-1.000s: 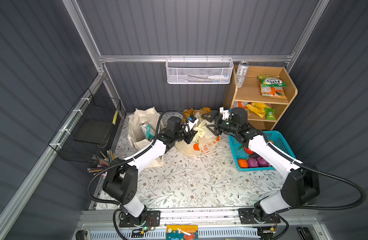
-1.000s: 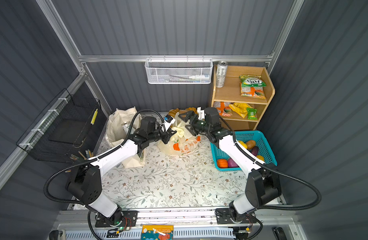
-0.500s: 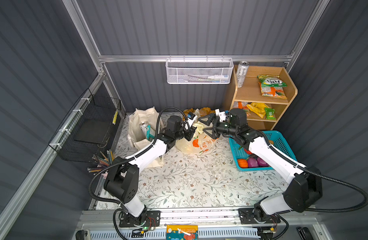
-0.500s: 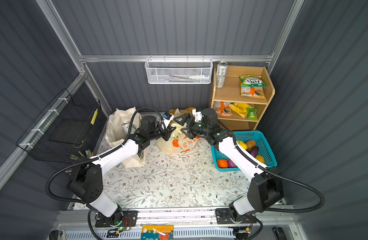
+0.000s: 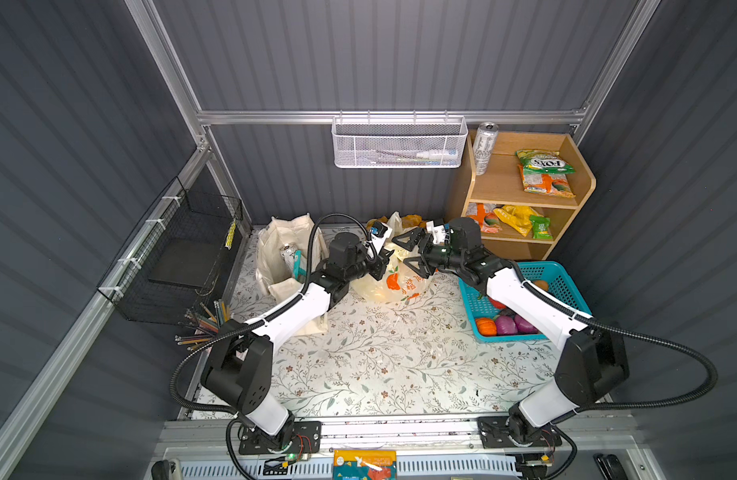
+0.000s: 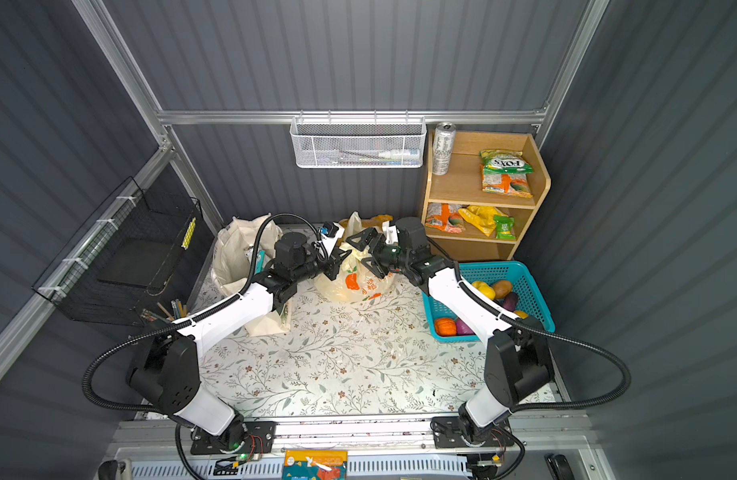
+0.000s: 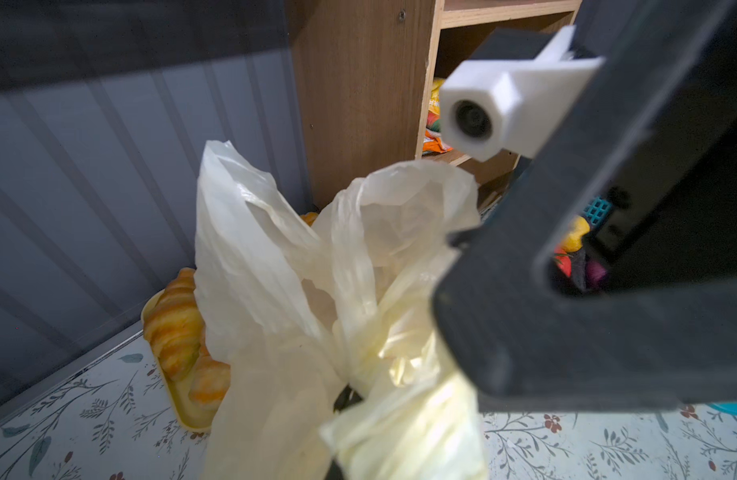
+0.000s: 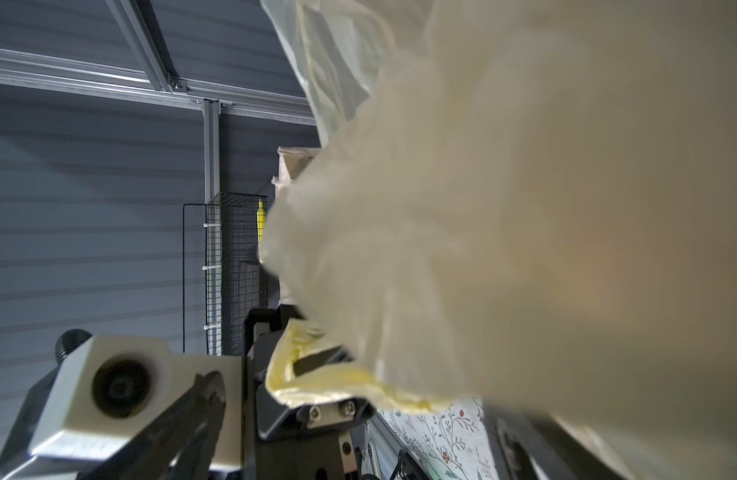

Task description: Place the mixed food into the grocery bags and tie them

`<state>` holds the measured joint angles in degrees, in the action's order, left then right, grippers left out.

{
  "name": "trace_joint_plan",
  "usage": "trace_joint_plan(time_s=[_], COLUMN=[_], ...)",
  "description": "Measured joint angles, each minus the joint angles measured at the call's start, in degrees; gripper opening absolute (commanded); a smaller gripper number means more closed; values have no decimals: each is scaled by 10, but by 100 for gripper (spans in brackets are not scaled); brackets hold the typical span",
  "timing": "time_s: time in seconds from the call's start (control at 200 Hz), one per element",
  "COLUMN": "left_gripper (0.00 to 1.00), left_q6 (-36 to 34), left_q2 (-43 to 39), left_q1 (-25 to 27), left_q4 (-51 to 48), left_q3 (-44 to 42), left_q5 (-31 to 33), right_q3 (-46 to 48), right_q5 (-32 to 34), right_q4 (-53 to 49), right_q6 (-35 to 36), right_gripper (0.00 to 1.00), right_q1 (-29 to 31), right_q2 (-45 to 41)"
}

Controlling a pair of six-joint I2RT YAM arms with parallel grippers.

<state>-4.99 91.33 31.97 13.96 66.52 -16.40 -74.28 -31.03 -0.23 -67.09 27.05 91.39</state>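
Observation:
The pale-yellow plastic bag [image 5: 400, 282] [image 6: 358, 284] with orange prints sits bulging at the back middle of the table. My left gripper [image 5: 382, 261] [image 6: 337, 261] is shut on a bunched handle of the bag [image 8: 317, 374]; the film [image 7: 317, 257] hides its fingertips in the left wrist view. My right gripper [image 5: 407, 253] [image 6: 362, 254] stands open, its jaws spread wide on either side of the bag's twisted top, close to the left gripper. The cream canvas tote [image 5: 283, 249] [image 6: 234, 253] stands at the back left with a can [image 5: 287, 253] and a teal packet [image 5: 299, 262] inside.
A teal basket [image 5: 562, 282] at the right holds toy fruits [image 5: 504, 324]. The wooden shelf [image 5: 520, 195] behind it carries a white can [image 5: 484, 147] and snack packets. A yellow tray of croissants [image 7: 175, 328] lies behind the bag. A black wire rack [image 5: 184, 249] hangs on the left wall.
My right gripper has moved left, closer to the bag's top and to the left gripper, still open. The left gripper keeps its hold and has barely moved.

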Motion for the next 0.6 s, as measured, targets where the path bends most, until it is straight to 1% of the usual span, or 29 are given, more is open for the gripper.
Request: trace_joint_plan(time_s=[0.225, 0.42, 0.55, 0.6], left_gripper=[0, 0, 0, 0], left_q6=[2, 1, -2, -7], left_q2=[-6, -7, -7, -7], left_q1=[0, 0, 0, 0], left_q4=[8, 9, 7, 4], left_q3=[-9, -11, -11, -11], left_q5=[-28, -42, -49, -54], right_q3=[-22, -27, -27, -27], right_q5=[6, 6, 5, 3], right_q4=[11, 21, 24, 25], right_q6=[0, 0, -3, -4], right_gripper=[85, 70, 66, 63], right_q1=[0, 0, 0, 0], right_q2=[18, 30, 40, 43])
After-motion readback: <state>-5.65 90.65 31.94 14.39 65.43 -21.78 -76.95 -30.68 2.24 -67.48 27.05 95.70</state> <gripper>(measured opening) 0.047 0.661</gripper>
